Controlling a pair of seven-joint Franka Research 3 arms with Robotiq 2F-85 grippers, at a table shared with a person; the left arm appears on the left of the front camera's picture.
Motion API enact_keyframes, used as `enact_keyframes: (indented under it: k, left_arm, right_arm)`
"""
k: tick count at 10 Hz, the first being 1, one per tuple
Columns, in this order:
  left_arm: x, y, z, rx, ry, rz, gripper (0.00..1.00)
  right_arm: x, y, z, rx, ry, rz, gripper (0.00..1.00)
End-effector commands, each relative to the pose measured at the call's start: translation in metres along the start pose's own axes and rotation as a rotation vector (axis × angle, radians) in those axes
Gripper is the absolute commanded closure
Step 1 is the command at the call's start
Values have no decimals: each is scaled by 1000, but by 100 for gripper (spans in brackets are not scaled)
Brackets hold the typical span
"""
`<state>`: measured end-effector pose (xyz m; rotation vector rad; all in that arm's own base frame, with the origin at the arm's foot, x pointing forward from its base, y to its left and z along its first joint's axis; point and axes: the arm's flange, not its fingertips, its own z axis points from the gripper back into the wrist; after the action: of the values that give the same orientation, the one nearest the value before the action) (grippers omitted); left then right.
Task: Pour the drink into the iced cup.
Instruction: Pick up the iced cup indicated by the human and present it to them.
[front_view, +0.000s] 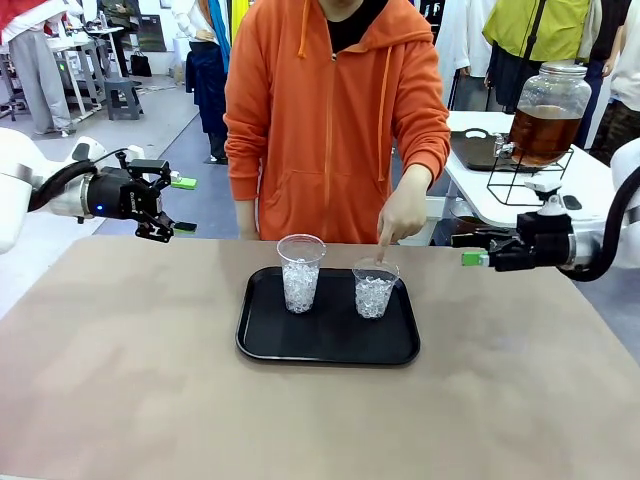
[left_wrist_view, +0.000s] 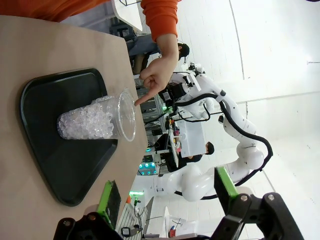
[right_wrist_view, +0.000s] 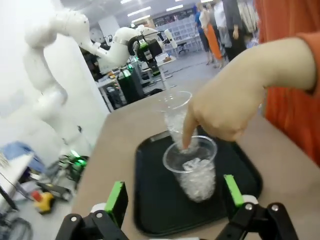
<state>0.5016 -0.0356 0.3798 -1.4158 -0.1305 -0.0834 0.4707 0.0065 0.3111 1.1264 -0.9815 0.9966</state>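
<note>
Pointing stage: iced cup being singled out, no drink poured yet.
Fingertip of the person's hand (front_view: 403, 211) at the rim of the shorter clear plastic cup of ice (front_view: 375, 290), beside a taller clear ice-filled cup (front_view: 300, 272), both upright on the flat black plastic tray (front_view: 263, 341) mid-table. Amber-brown drink (front_view: 543, 135) well apart from them, inside a lidded clear glass dispenser jar (front_view: 553, 90) on the white side table (front_view: 598, 180) behind the right gripper (front_view: 468, 250). That one and the left gripper (front_view: 183, 206) hovering at opposite table edges, jaws spread wide, empty. Next, likely: fetch the pointed-at cup to the spigot; calls for a gentle, level grasp on thin crushable walls.
</note>
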Motion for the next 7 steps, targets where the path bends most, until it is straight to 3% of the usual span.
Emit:
enact_keyframes:
  k: [1,7]
  left_arm:
    - [-2,-1,0,4,-4,-18,0]
    - [-2,-1,0,4,-4,-18,0]
  right_arm:
    - [-17,-6,-19,-56,-28,136,0]
    - [-23,-9,-16,-20,-7,140,0]
